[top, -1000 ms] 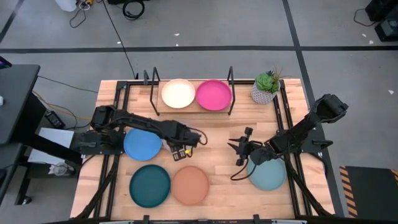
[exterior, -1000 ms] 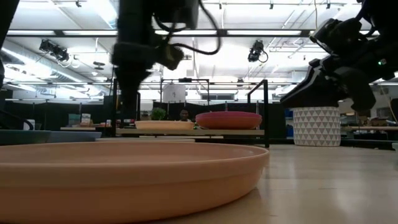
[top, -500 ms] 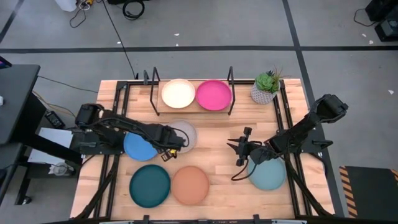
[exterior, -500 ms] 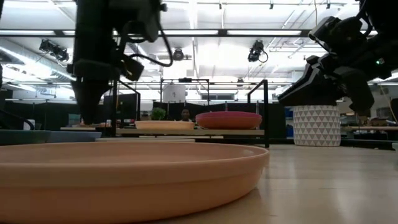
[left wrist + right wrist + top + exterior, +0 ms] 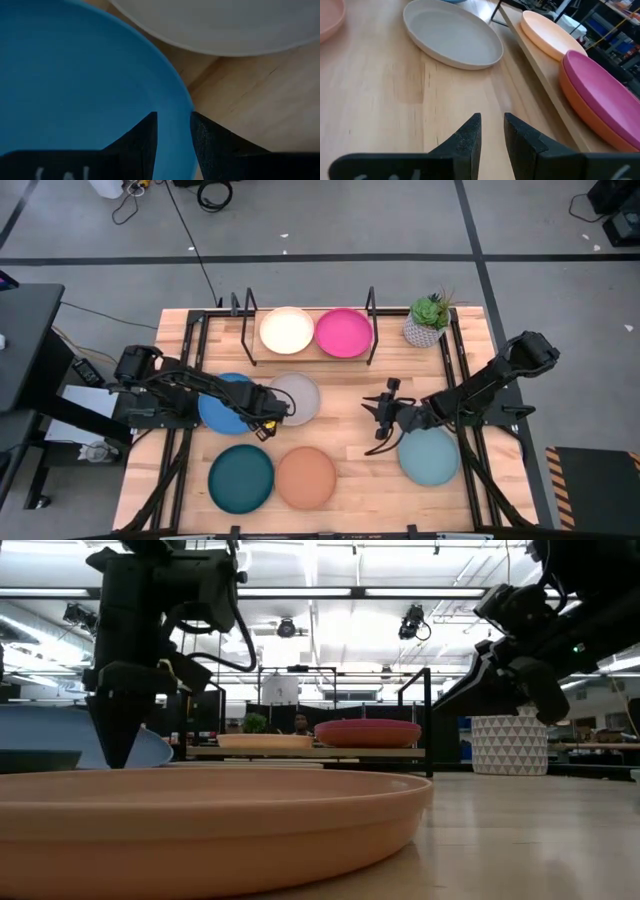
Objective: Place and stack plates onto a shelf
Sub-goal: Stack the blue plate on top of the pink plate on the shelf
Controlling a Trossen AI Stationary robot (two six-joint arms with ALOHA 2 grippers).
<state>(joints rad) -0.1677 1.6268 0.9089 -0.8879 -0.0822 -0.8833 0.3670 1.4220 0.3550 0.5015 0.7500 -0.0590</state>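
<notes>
My left gripper [image 5: 263, 423] points down at the blue plate [image 5: 225, 402] and is part open at its near-right rim. The grey plate [image 5: 295, 398] lies flat on the table just right of it. The shelf [image 5: 535, 65] at the far edge carries the cream plate [image 5: 287, 330] and the pink plate [image 5: 343, 332]. The pink plate rests on an orange plate [image 5: 585, 105]. My right gripper [image 5: 383, 412] hovers part open above bare table right of the grey plate, touching nothing. My left gripper straddles the blue plate's rim [image 5: 176, 107] with its two fingers, one finger [image 5: 142, 137] over the plate's inside and the other outside. It comes from above, pointing down. In the low view the blue plate [image 5: 50, 730] sits tilted, partly raised off the table.
The dark teal plate [image 5: 241, 478] and the tan plate [image 5: 306, 477] lie near the near edge, and the light blue plate [image 5: 429, 457] lies under my right arm. A potted plant [image 5: 426, 322] stands right of the shelf. Black uprights frame the shelf ends.
My left gripper has moved toward the table's left, off the grey plate, and come down at the blue plate's rim. The blue plate has tipped up from lying flat. My right gripper has shifted a little toward the far edge.
</notes>
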